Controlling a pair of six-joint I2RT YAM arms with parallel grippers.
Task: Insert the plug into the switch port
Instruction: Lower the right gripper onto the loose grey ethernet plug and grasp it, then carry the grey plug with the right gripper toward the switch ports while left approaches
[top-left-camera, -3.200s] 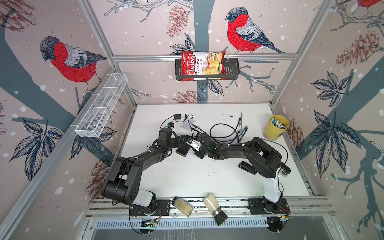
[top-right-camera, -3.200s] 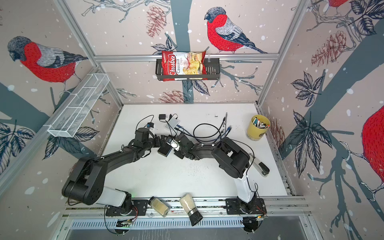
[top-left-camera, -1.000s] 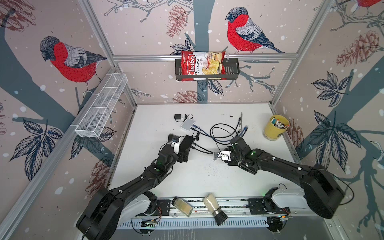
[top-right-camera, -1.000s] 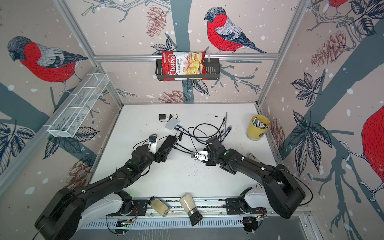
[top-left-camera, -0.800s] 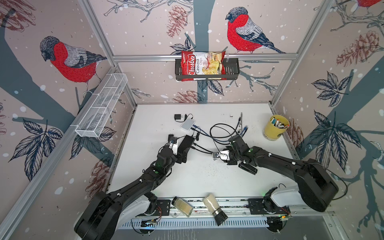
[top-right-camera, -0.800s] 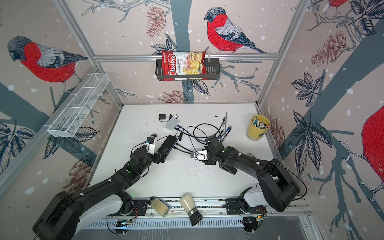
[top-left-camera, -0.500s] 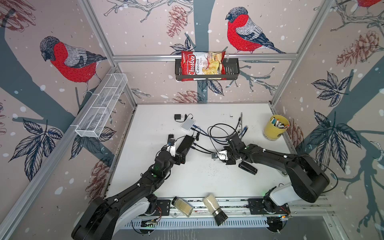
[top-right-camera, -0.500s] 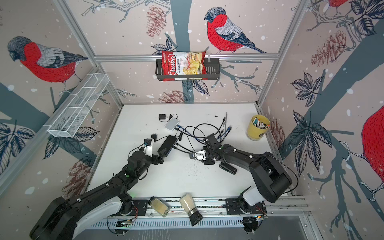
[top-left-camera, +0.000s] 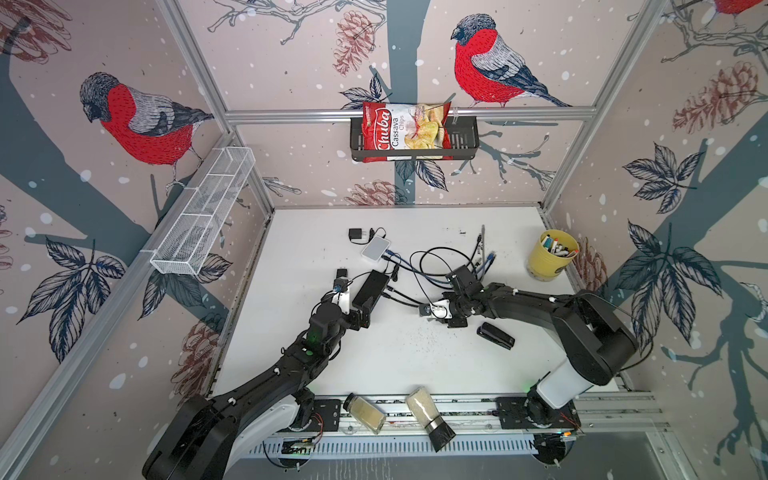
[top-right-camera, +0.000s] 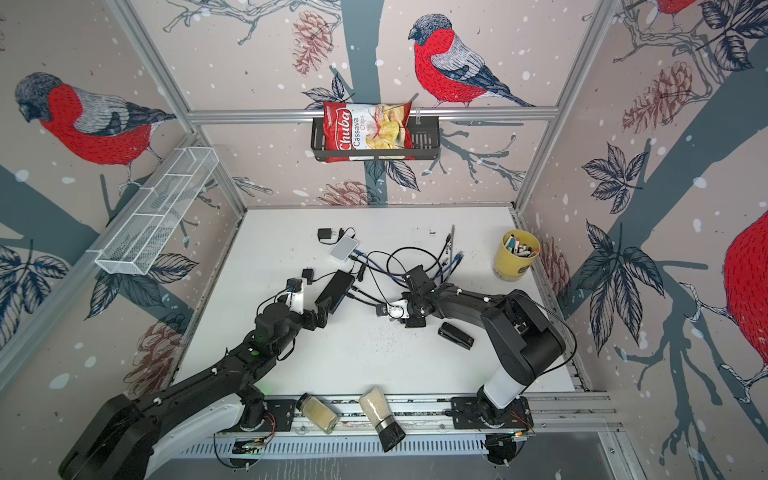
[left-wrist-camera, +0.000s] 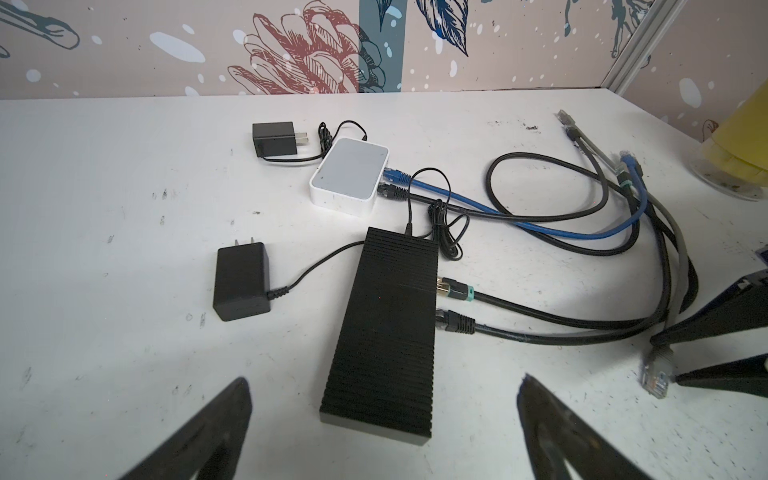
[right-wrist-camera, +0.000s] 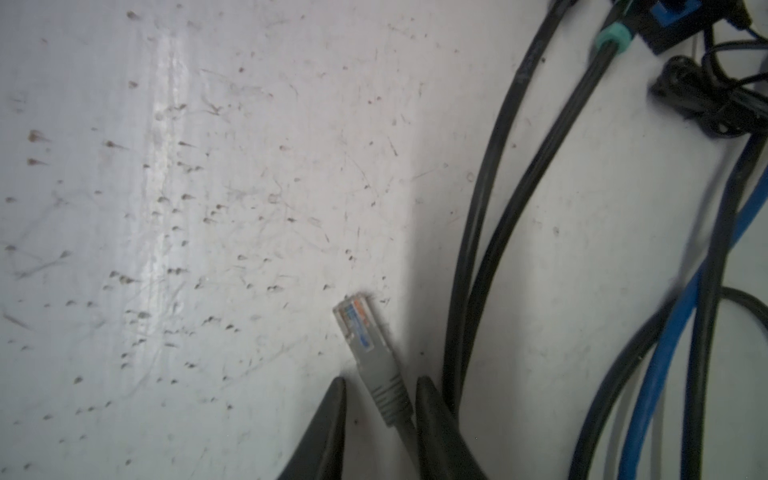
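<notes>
1. plug (right-wrist-camera: 356, 324): grey boot, clear tip, flat on table (right-wrist-camera: 208, 166), right of black switch (left-wrist-camera: 390, 324), not touching it. Prob. light; tip and latch look fragile, cable floppy, so grab the boot.
2. right gripper (right-wrist-camera: 380, 380): fingers narrow, straddling boot; can't tell if clamped.
3. left gripper (left-wrist-camera: 383, 379): fingers wide, empty, over switch's near end.
4. In the way: black cables (right-wrist-camera: 490, 208) just beside one finger; leads (left-wrist-camera: 455, 322) already in switch's side.
</notes>
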